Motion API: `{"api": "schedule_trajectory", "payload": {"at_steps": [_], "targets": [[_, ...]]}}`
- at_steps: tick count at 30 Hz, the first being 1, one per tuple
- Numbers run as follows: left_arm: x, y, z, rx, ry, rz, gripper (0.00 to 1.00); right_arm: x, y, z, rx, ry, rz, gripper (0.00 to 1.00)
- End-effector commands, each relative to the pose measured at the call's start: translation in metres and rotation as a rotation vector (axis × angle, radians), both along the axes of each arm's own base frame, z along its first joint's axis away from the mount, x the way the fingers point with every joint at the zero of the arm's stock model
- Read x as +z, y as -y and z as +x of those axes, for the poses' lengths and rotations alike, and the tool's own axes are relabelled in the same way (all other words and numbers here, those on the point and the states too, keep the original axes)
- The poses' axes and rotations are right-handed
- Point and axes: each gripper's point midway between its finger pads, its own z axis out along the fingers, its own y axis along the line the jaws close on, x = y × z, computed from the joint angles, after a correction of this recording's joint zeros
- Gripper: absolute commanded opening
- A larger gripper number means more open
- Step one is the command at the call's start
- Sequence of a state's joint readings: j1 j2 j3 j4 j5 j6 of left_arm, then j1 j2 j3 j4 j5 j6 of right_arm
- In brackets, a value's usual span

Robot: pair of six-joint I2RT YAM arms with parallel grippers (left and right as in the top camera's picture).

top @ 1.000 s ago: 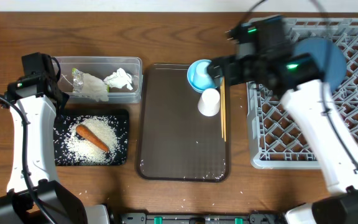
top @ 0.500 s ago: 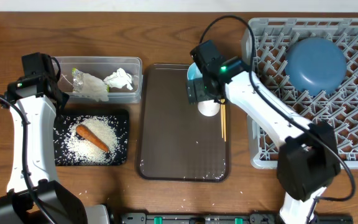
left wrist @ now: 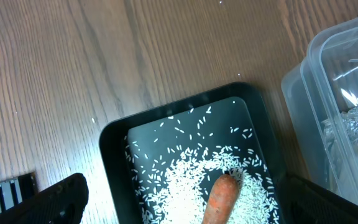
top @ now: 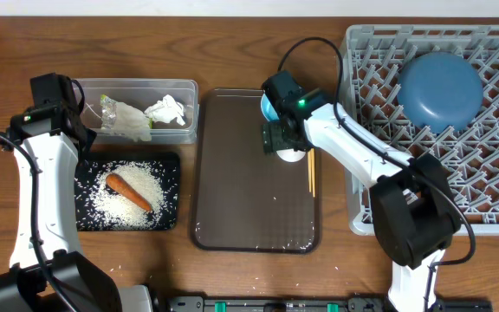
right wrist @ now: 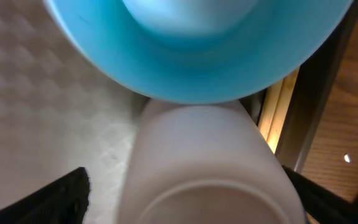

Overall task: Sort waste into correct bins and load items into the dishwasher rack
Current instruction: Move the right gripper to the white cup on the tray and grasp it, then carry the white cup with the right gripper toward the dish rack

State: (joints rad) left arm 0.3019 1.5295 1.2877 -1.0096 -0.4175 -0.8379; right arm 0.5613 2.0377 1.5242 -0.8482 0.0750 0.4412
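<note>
Overhead view: small white cup [top: 292, 155] is sitting on the brown serving tray [top: 241, 191], at 6 o'clock of the small light-blue bowl [top: 268, 106].
Right end effector [right wrist: 188, 199]: fingers are standing apart, straddling the cup.
Left end effector [left wrist: 191, 202]: fingers are gaping wide above the shallow black rectangular tray [left wrist: 114, 143].

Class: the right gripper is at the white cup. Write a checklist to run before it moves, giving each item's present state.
Right gripper open: ok.
Cup between its fingers: ok.
Cup clear of small blue bowl: cannot tell, they sit tight together.
Chopsticks clear of the grip: cannot tell.
Room in the rack: ok, only the big bowl in it.
Left gripper out of the way: ok.
</note>
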Motion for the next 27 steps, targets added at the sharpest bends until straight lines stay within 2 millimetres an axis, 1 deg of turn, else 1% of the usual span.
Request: {"api": "schedule_trajectory", "payload": {"at_steps": [1,4,5,6,7,8,10,14,18,20,23,25,27], "targets": [[0.001,-0.001,-0.002,0.009,0.0,0.004,0.99,-0.006,-0.001,-0.003,-0.009,-0.01,-0.007,0.85],[0.001,-0.001,-0.002,0.009,0.0,0.004,0.99,-0.005,-0.002,-0.002,-0.008,-0.005,-0.004,0.82],[0.001,-0.001,-0.002,0.009,0.0,0.004,0.99,-0.004,-0.002,-0.002,-0.008,-0.003,-0.002,0.8],[0.001,-0.001,-0.002,0.009,0.0,0.004,0.99,-0.001,-0.002,-0.001,-0.009,0.001,0.0,0.76],[0.001,-0.001,-0.002,0.009,0.0,0.004,0.99,0.001,-0.001,-0.001,-0.011,0.003,0.002,0.7],[0.001,-0.001,-0.002,0.009,0.0,0.004,0.99,0.009,0.0,0.001,-0.016,0.015,0.009,0.63],[0.001,-0.001,-0.002,0.009,0.0,0.004,0.99,0.022,0.002,0.005,-0.023,0.039,0.024,0.61],[0.001,-0.001,-0.002,0.009,0.0,0.004,0.99,0.058,0.007,0.009,-0.025,0.107,0.061,0.61],[0.001,-0.001,-0.002,0.009,0.0,0.004,0.99,0.104,0.016,0.01,-0.012,0.201,0.102,0.61],[0.001,-0.001,-0.002,0.009,0.0,0.004,0.99,0.132,0.031,0.012,-0.038,0.264,0.104,0.62],[0.001,-0.001,-0.002,0.009,0.0,0.004,0.99,0.169,0.069,0.012,-0.117,0.358,0.071,0.62],[0.001,-0.001,-0.002,0.009,0.0,0.004,0.99,0.193,0.102,0.011,-0.19,0.413,0.046,0.63],[0.001,-0.001,-0.002,0.009,0.0,0.004,0.99,0.21,0.135,0.008,-0.264,0.451,0.025,0.63]]}}
